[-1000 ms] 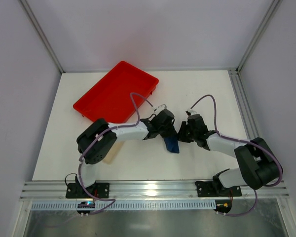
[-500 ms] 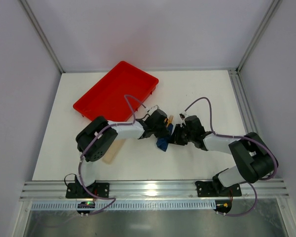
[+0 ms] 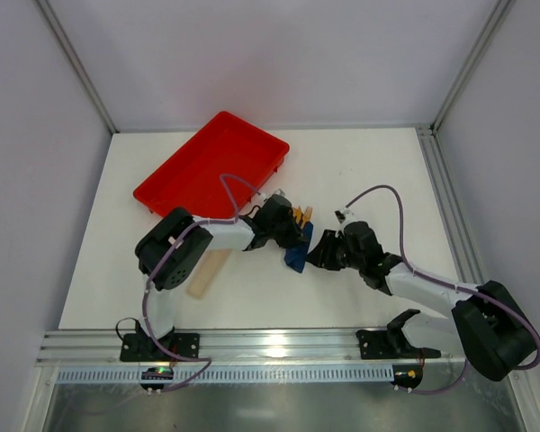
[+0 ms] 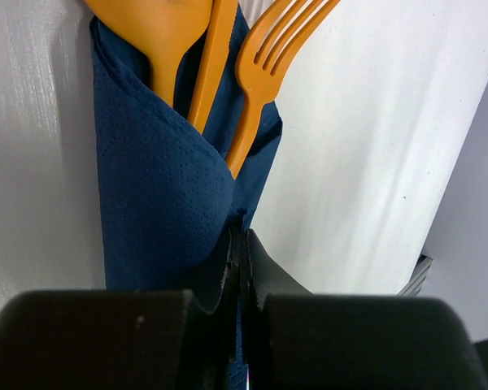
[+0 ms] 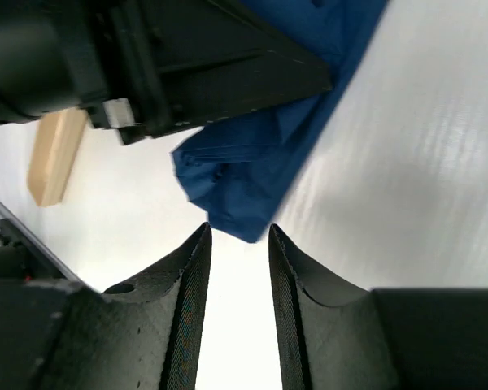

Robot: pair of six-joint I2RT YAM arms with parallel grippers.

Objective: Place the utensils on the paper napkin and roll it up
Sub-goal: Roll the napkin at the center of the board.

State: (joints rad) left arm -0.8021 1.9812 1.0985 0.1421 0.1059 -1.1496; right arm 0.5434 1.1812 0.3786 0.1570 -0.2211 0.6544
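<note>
Utensils [image 4: 214, 57] lie in the paper napkin [image 4: 159, 195], tray [image 3: 189, 175] behind-left.

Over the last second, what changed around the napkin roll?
The left fingers, shut on the paper napkin, dragged the roll with the utensils left and slightly away. The right fingers followed it left as that arm's elbow swung out to the right. They now stand apart at the napkin's corner, gripping nothing. The red tray and the beige strip stayed put.
</note>
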